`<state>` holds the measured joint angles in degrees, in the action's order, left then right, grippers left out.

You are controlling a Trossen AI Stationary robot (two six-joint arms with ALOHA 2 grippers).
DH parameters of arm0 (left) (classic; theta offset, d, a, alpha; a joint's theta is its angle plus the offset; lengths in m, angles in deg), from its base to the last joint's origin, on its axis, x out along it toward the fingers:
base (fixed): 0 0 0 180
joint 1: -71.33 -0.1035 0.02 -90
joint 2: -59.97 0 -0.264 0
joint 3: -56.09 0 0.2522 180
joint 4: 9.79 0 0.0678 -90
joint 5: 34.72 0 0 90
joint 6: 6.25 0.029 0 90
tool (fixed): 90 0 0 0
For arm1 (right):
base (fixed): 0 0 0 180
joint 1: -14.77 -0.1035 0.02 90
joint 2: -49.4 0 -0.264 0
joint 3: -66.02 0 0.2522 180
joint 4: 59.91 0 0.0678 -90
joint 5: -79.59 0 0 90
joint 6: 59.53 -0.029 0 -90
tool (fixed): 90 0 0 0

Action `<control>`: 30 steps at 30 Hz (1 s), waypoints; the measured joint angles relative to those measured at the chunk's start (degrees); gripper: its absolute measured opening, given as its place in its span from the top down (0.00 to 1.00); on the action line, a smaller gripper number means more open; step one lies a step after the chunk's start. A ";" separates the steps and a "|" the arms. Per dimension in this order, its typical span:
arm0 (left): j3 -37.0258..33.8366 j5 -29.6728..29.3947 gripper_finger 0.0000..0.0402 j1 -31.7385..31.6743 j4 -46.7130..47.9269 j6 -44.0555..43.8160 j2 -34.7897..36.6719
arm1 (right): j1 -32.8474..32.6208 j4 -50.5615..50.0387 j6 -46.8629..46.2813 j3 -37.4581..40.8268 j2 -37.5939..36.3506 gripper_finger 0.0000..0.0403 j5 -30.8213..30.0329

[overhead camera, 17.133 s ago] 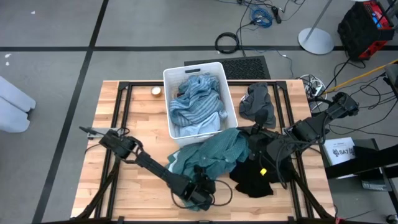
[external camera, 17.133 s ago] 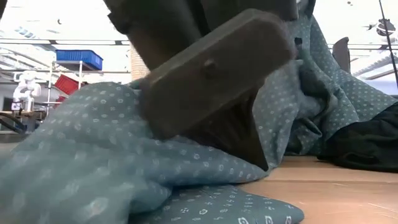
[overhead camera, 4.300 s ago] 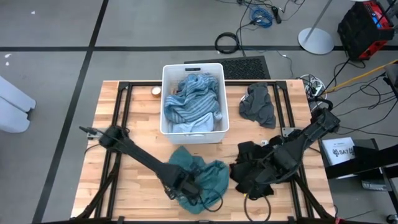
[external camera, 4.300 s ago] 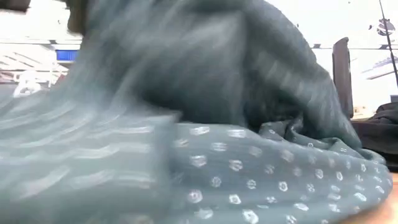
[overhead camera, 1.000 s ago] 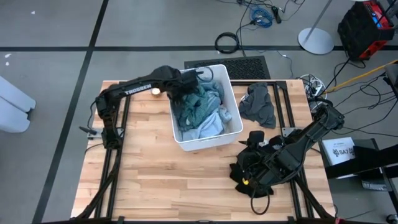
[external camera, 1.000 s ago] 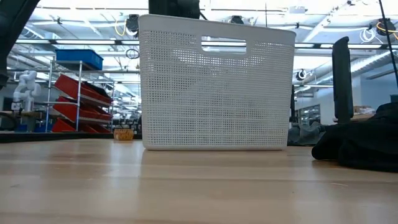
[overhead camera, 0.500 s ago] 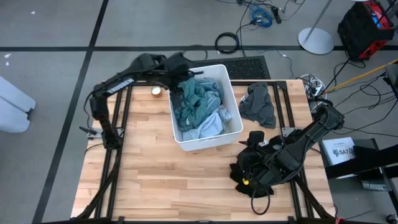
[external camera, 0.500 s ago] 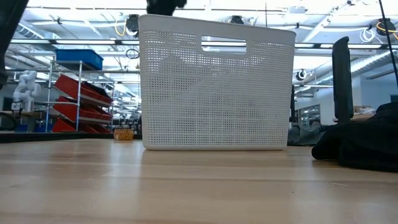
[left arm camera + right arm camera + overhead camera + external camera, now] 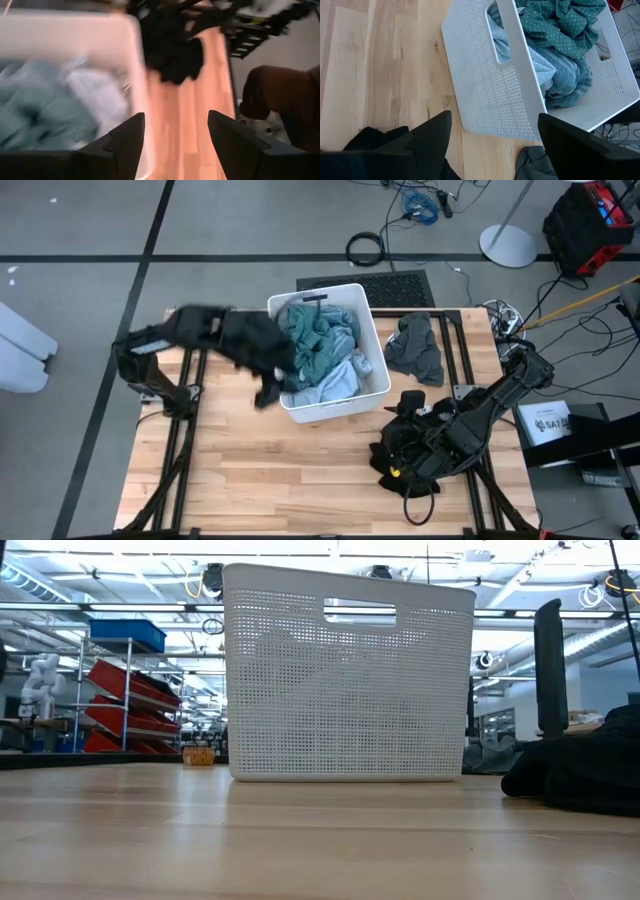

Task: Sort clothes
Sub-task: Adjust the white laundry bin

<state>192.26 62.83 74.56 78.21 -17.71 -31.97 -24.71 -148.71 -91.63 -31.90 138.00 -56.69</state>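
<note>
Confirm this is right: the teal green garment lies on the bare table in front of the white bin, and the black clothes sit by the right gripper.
Wrong on one count. The teal green garment lies inside the white bin, atop the other pieces, as the high view shows. The black clothes do sit by the right gripper.

Two dark arms, wedge-shaped black fingers (image 9: 570, 140)
</note>
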 joint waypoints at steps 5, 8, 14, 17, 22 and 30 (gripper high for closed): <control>0.00 -10.38 0.43 15.81 -7.25 -0.23 -3.27 | 0.00 0.00 0.02 0.00 0.00 0.29 -0.24; -0.02 -15.22 0.43 22.10 -8.14 -0.23 -7.26 | 0.00 0.02 0.02 0.00 0.00 0.29 -0.24; -0.08 -23.14 0.43 26.06 -3.65 -1.72 -17.44 | 0.02 0.12 0.05 0.00 0.00 0.29 -0.24; -0.11 -24.41 0.43 24.74 -0.13 -1.84 -22.52 | 0.02 0.37 0.21 0.00 0.00 0.29 -0.35; -0.17 -24.86 0.48 20.95 4.69 -1.28 -28.46 | 0.02 0.65 0.17 0.00 0.00 0.29 -0.26; -0.17 -25.73 0.87 16.39 9.15 -0.15 -28.96 | 0.02 0.65 -0.09 -0.02 0.00 0.29 -0.18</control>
<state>192.08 37.10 90.95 87.36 -17.86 -60.93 -24.69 -148.06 -91.72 -31.93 138.00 -56.88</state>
